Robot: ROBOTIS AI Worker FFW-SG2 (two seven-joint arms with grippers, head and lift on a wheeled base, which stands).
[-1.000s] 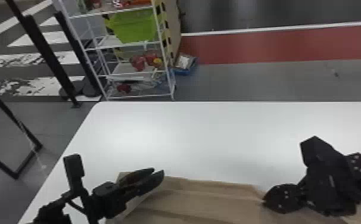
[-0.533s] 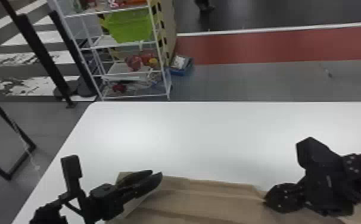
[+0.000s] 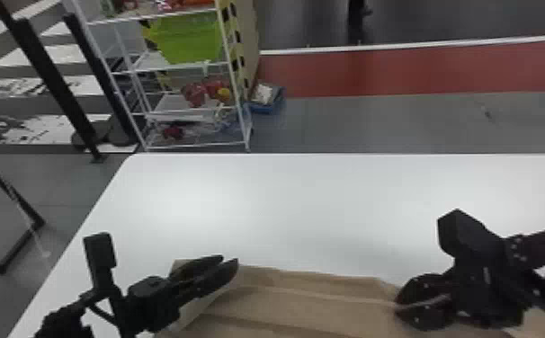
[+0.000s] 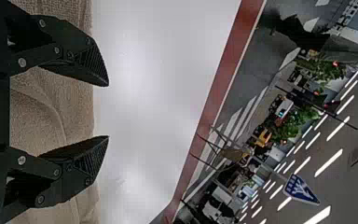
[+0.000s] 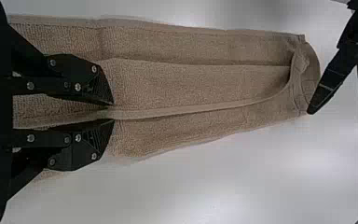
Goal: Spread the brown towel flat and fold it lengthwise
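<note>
The likeliest trouble is a skewed fold: the right gripper (image 5: 113, 112), at the lower right of the head view, is opening at a raised edge of the brown towel (image 3: 294, 301), while the left gripper (image 3: 230, 260), lower left of that frame, stands wide with nothing pinched between its tips. If the right side moved alone, the edge would probably travel unevenly and drag the whole cloth over the smooth white table (image 3: 312, 202), since little seems to anchor it. The towel lies along the bottom centre of the head view, and its end near the left gripper curls over in a rounded loop; pressing that down as it is could trap a crease. A grip there would take in only a narrow strip, so a hard tug might slip it free. Long ridges run lengthwise and could leave the layers lumpy unless smoothed. The cloth is looped terry, pebbly and matt, bordered by a flatter, paler hem (image 5: 182, 111) that rises as a thin, bending ridge. The black fingers are tapered wedges with finely ribbed inner faces and bright round pins; the tabletop has straight edges and a rounded corner.
</note>
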